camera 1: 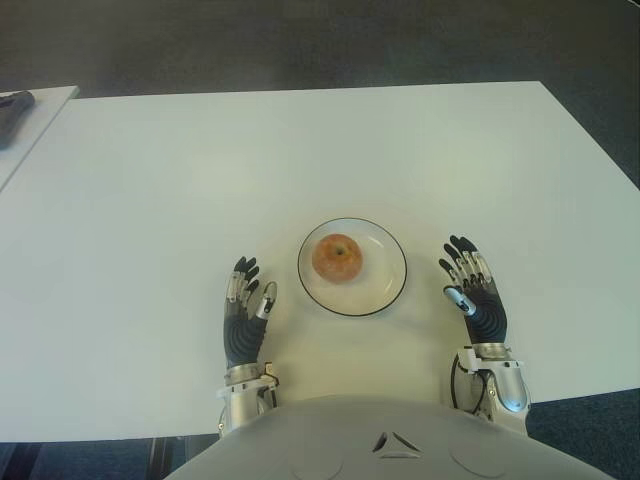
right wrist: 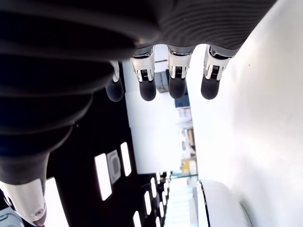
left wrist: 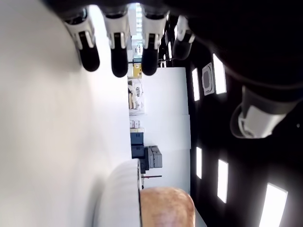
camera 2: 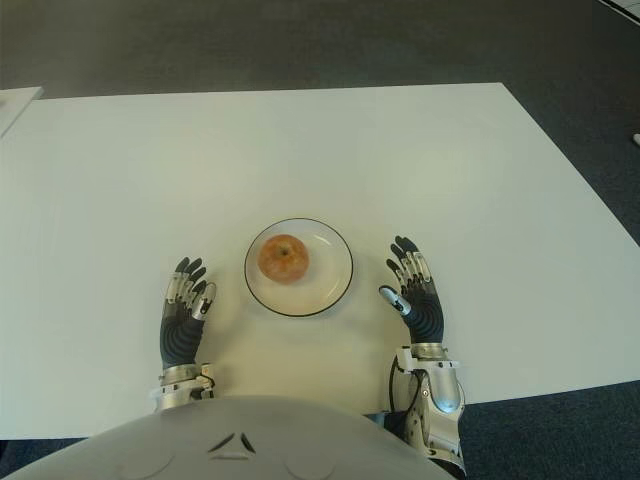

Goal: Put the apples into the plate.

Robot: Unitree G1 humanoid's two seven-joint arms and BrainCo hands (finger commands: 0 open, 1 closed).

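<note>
Apple [camera 1: 337, 258] sits in the plate [camera 1: 385, 290] on the white table [camera 1: 300, 150]; left hand [camera 1: 245, 308] just left of plate, fingers extended, holding nothing; right hand [camera 1: 473, 288] just right of plate, likewise extended and empty.

The left wrist view cuts off the apple [left wrist: 166, 208] and plate [left wrist: 120, 198] at its edge.
</note>
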